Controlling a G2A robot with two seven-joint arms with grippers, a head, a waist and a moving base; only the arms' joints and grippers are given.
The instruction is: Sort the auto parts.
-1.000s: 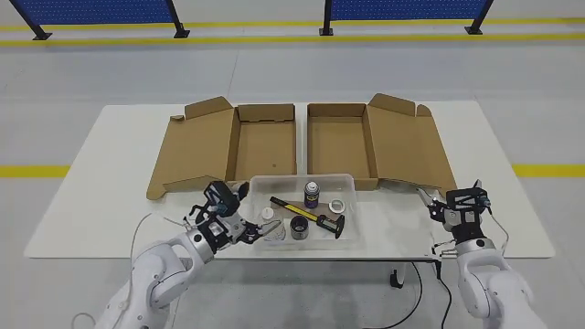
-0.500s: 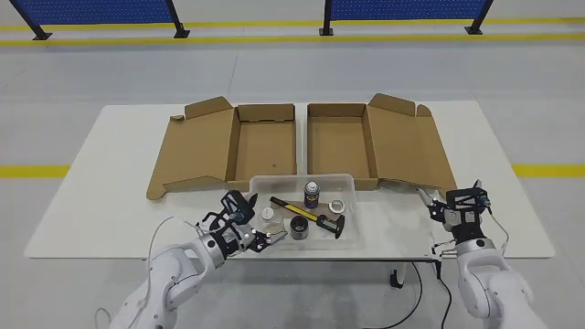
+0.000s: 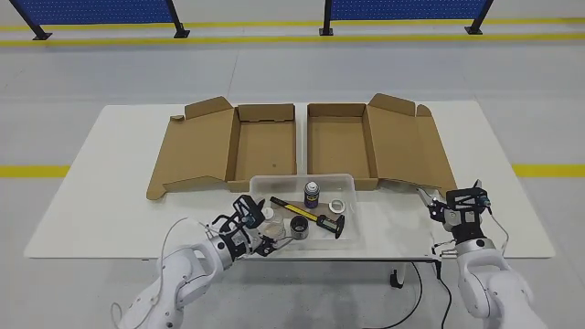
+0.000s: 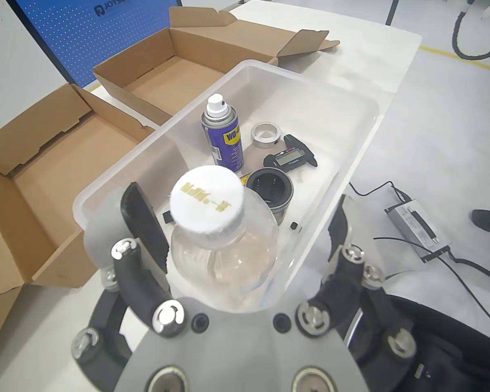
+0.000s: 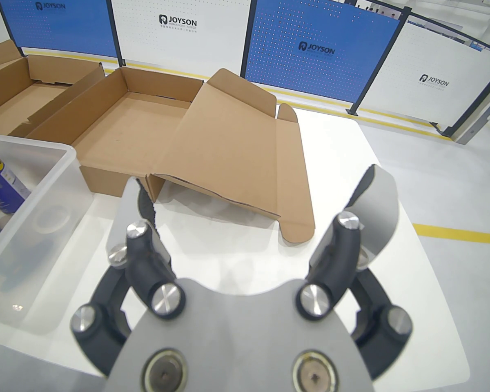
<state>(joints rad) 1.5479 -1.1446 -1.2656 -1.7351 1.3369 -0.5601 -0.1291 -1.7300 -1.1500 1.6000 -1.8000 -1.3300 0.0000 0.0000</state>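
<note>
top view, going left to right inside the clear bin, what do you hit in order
bottle with white cap → black cylinder → spray can → silver ring. The long caliper lies across several of these, so it is left out.

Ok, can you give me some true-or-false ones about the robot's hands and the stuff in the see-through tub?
1. The left gripper is open, with the clear bottle between its fingers. True.
2. The spray can is lying on its side. False: it stands upright in the clear tub.
3. The right gripper is holding the metal ring. False: that gripper is open with nothing in it, over the white table; the ring lies in the tub.
4. The caliper is in the tub, next to the metal ring. True.
</note>
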